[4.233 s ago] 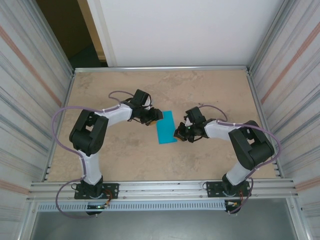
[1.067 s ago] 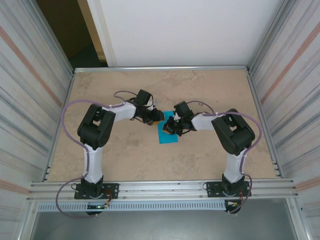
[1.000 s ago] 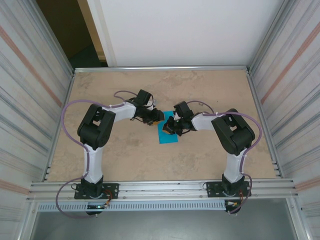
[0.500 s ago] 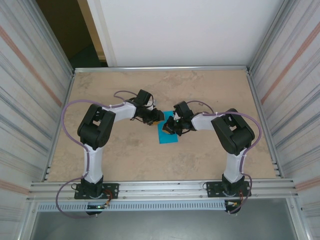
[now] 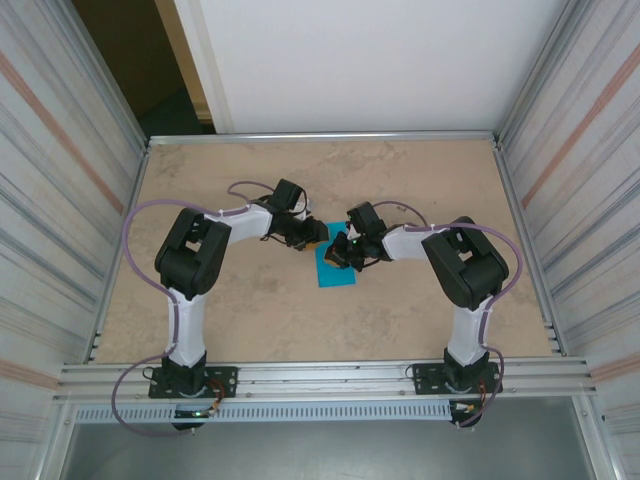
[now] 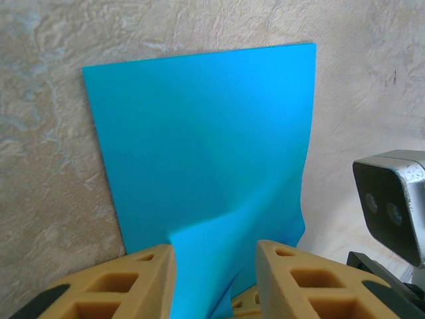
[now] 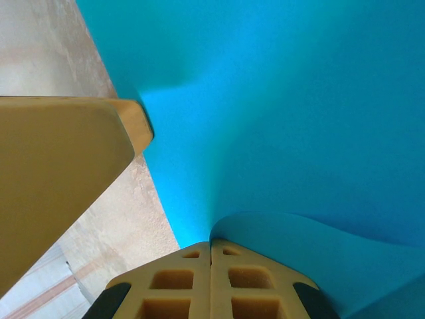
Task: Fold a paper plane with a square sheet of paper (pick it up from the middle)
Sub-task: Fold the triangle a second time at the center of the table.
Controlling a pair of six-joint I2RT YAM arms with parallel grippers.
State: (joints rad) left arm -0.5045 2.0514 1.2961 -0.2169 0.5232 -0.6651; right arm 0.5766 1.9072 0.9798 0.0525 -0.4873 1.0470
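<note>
1. The square sheet of paper (image 6: 199,133) lies mid-surface (image 6: 53,100) between my arms, mostly flat, with its near edge raised in a ridge.
2. My right hand (image 7: 211,244) is closed, fingertips meeting at the raised edge; I judge it is pinching the paper.
3. My left hand (image 6: 216,249) is partly open and straddles that ridge without clamping it.
4. Step in hand, as judged: starting a fold. No crease shows yet.
5. Next move calls for carrying the pinched edge squarely over to the far edge, then flattening it; my left hand must clear or pin.
6. The pinch point is cut off at the frame edge. From above, both hands cover the sheet's far part.
</note>
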